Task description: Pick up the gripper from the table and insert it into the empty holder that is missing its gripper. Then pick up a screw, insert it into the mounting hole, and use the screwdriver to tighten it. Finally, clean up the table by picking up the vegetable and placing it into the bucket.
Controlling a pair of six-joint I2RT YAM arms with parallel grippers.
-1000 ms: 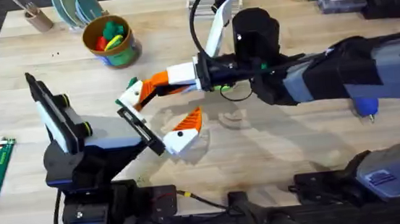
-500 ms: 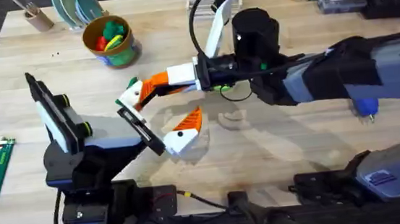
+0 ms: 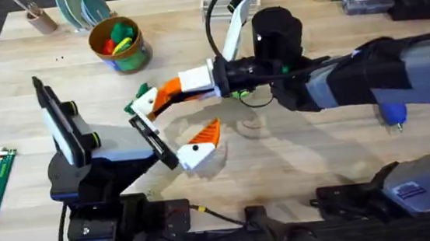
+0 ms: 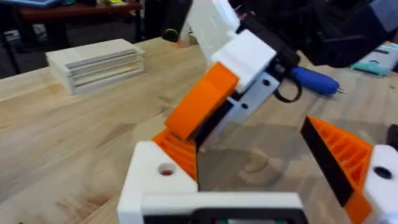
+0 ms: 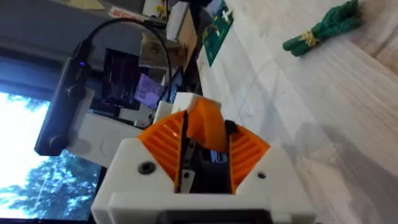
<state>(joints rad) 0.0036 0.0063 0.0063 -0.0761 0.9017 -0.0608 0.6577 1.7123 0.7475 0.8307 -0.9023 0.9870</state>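
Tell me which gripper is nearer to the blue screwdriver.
Left, narrowly. The screwdriver lies at the table's right side, beyond the right arm's forearm. The left gripper sits mid-table; the right gripper, shut on the orange gripper, reaches farther left.

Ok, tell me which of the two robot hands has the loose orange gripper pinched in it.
The right hand, reaching across the table: the gripper sits between its orange pads. The left hand is open.

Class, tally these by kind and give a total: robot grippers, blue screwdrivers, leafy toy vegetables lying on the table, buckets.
Robot grippers: 2, the left gripper and the right gripper
Screwdriver: 1
Vegetable: 1
Bucket: 1
Total: 5
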